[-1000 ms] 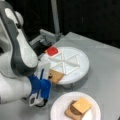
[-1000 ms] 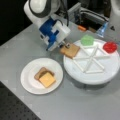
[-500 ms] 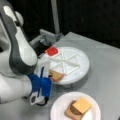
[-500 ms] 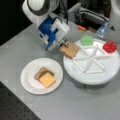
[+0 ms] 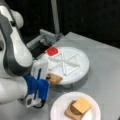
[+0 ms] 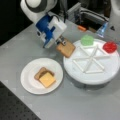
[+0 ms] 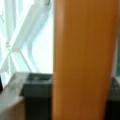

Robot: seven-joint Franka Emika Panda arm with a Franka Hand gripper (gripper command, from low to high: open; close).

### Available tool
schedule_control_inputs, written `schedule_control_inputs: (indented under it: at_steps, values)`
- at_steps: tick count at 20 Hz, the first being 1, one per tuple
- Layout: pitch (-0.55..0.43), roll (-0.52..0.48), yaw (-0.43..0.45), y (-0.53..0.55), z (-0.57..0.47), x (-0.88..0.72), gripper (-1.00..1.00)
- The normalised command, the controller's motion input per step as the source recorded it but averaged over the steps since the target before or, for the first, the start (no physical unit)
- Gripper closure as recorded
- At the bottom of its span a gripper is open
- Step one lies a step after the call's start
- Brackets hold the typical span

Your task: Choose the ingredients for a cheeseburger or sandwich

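While tilted over tray [image 6: 75, 72] edge, hand [image 6: 61, 43] grips toast slice [image 6: 66, 49]

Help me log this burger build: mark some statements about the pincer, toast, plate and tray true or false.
1. The pincer is shut on a toast slice. True.
2. The white plate holds nothing. False: it holds a toast slice, a dark patty and a cheese square on top.
3. The red disc sits in the divided tray. True.
4. The green piece lies on the plate. False: it is in the tray.
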Motion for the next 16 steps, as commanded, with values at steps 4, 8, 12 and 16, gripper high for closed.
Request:
schedule_control_inputs:
  at_steps: [4, 8, 12, 16]
  values:
    - [0.154, 0.082, -0.008, -0.46, -0.01, 0.41, 1.0]
    - [0.159, 0.112, -0.014, -0.5, -0.04, 0.48, 1.0]
    - [0.141, 0.168, 0.085, -0.44, -0.03, 0.53, 1.0]
    - [0.142, 0.211, 0.212, -0.28, 0.05, 0.58, 1.0]
